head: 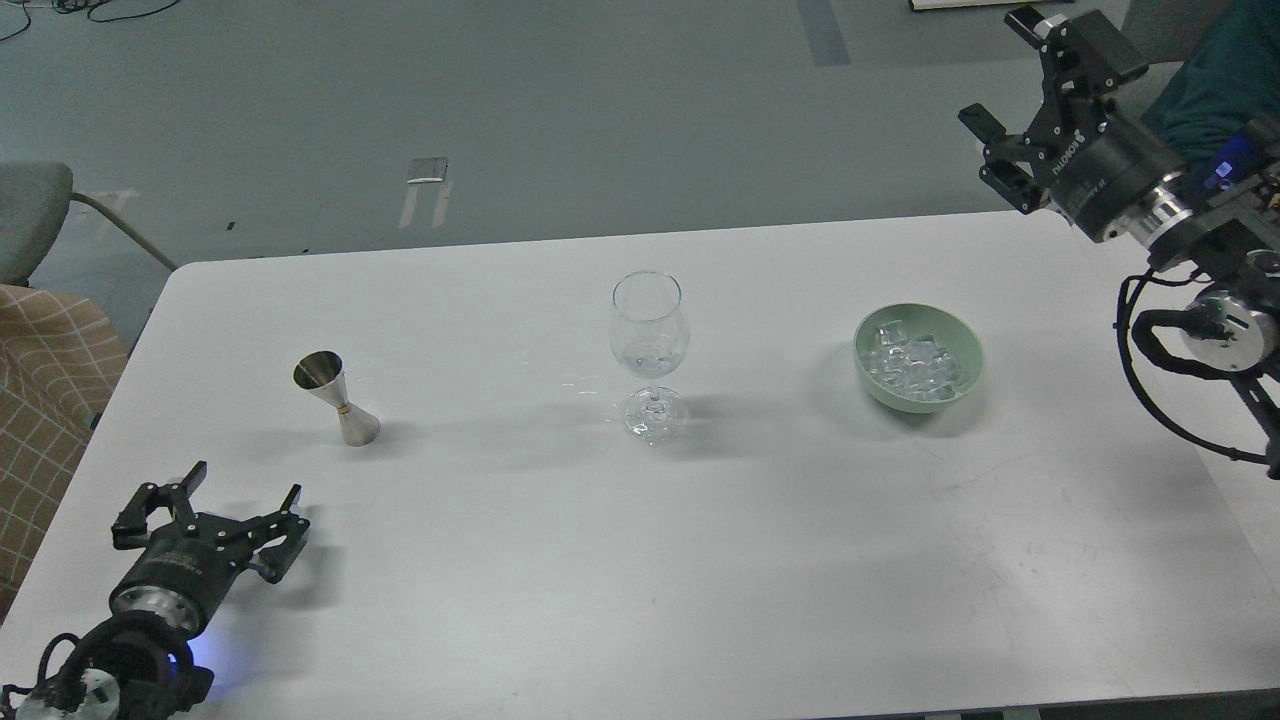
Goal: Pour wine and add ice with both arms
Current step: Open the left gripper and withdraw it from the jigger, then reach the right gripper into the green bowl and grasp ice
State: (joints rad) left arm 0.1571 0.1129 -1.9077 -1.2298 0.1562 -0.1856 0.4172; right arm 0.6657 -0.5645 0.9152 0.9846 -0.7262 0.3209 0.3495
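A heap of clear, glossy ice (915, 362) cubes fills a pale green bowl (866, 372) standing on the right half of a white table (620, 580). To the bowl's left, near the table's middle, an upright stemmed wine glass (650, 352) looks empty apart from glints low in its bowl. Farther left stands a metal jigger (336, 397), its wider open cup tilted up and to the left, contents not visible.

The right arm (1190, 250) enters from the right edge and is raised beyond the table's far right corner, its right gripper (1010, 85) held high with fingers spread wide apart and nothing between them. It sits up and to the right of the ice, well apart from the bowl.

The left arm (110, 640) comes in at the near left corner, low over the tabletop. Its left gripper (240, 490) points toward the far side with prongs splayed open, empty. The jigger is the nearest item to it, a little beyond and to its right; the ice lies well away across the table.

Beyond the table, grey floor (560, 110) stretches back; a chair (40, 215) shows at the left edge.
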